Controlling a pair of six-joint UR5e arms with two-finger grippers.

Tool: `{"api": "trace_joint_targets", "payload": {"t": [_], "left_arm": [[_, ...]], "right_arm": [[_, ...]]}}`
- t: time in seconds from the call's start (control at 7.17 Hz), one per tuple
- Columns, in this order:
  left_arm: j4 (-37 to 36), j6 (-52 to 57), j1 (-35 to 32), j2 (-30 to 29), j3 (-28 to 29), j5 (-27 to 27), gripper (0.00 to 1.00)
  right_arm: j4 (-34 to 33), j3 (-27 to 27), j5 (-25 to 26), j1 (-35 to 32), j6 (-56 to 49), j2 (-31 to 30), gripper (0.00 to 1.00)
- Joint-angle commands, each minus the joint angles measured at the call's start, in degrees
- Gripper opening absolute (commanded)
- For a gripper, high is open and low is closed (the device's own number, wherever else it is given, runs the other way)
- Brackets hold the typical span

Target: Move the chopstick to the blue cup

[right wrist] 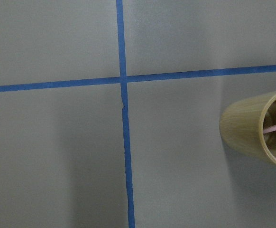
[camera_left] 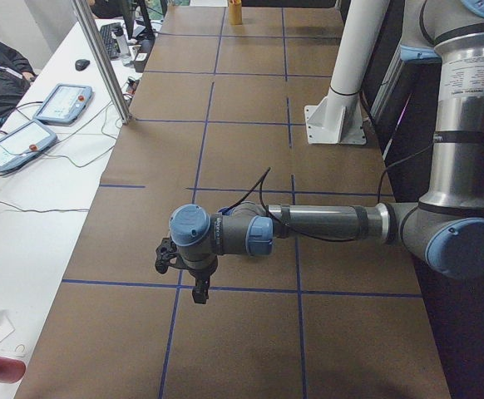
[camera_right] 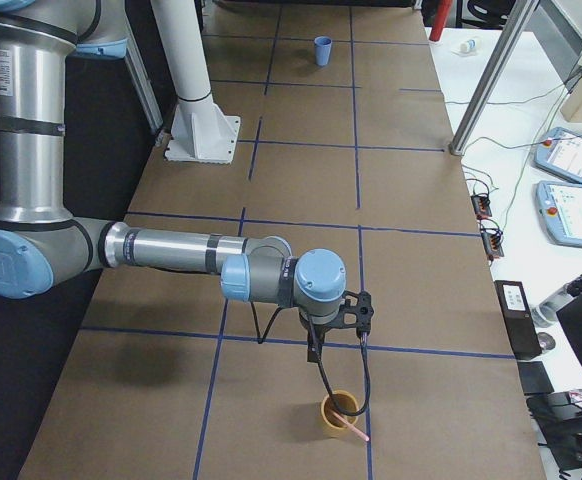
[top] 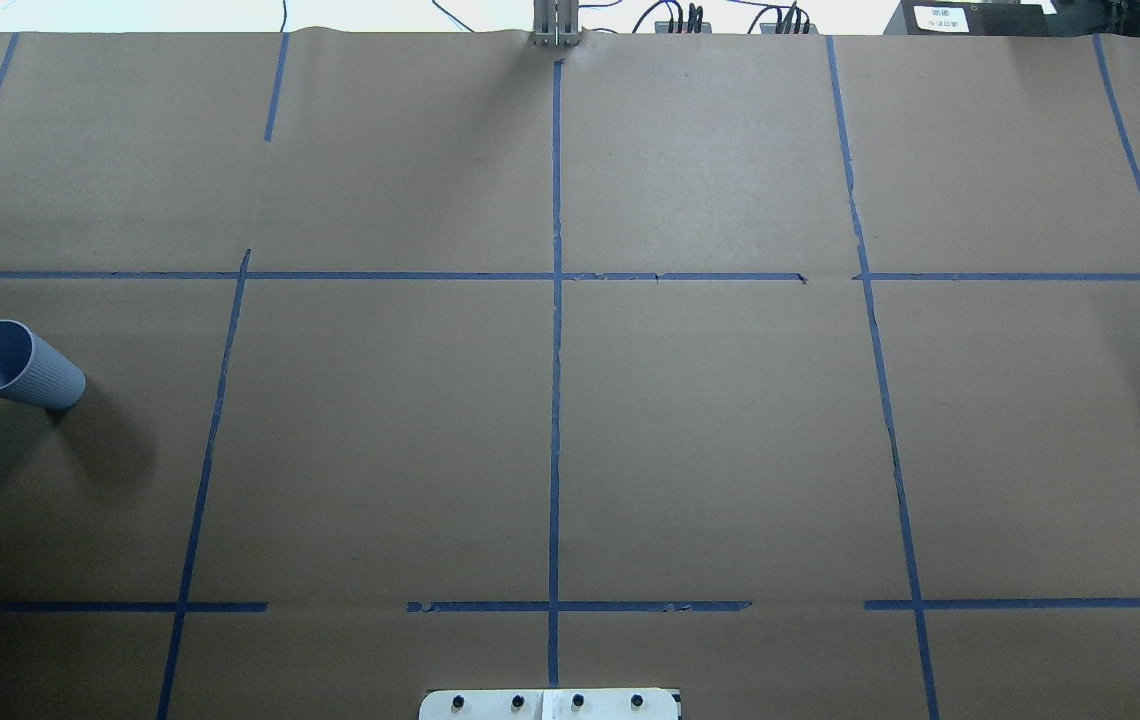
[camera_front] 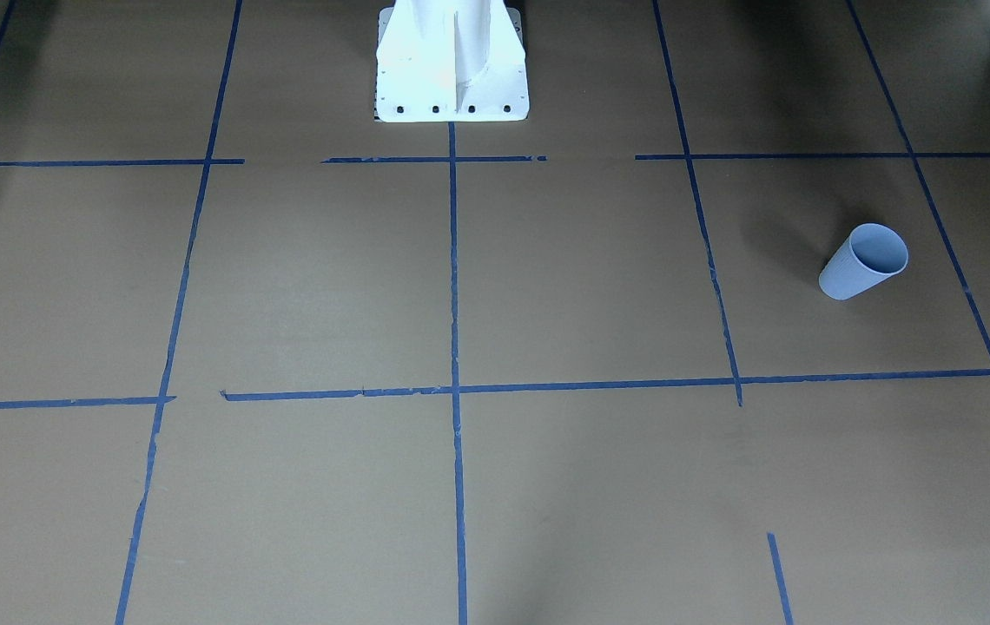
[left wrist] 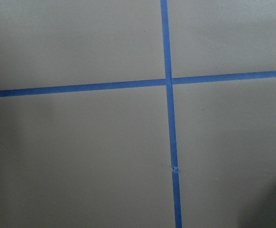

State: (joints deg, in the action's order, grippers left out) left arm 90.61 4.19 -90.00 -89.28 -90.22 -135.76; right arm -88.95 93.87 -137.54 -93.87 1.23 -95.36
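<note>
As I read it, the transfer has not begun. The chopstick (camera_right: 353, 428) sits in the tan cup (camera_right: 327, 420) at the robot's right end of the table (top: 710, 450). That is well apart from the blue cup (top: 18, 365), which stands upright and looks empty near the left end. Picking, carrying across and dropping in are all left to do. The right gripper (camera_right: 314, 352) hangs near the tan cup and the left gripper (camera_left: 199, 289) hangs over bare paper. Both have their jaws open. The chopstick looks thin and pink, slanting out over the rim.
</note>
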Motion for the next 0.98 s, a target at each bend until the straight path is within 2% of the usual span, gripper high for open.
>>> {"api": "trace_joint_targets", "payload": {"t": [0.0, 0.56, 0.84], "left_arm": [[0.0, 0.0, 0.0, 0.0, 0.0, 0.0, 1.00], [0.4, 0.0, 0.0, 0.0, -0.2, 0.0, 1.00], [0.8, -0.2, 0.3, -0.1, -2.1, 0.1, 1.00]], "right_arm": [[0.1, 0.1, 0.0, 0.0, 0.1, 0.1, 1.00], [0.1, 0.3, -0.1, 0.0, 0.1, 0.1, 1.00], [0.1, 0.8, -0.2, 0.0, 0.2, 0.1, 1.00]]}}
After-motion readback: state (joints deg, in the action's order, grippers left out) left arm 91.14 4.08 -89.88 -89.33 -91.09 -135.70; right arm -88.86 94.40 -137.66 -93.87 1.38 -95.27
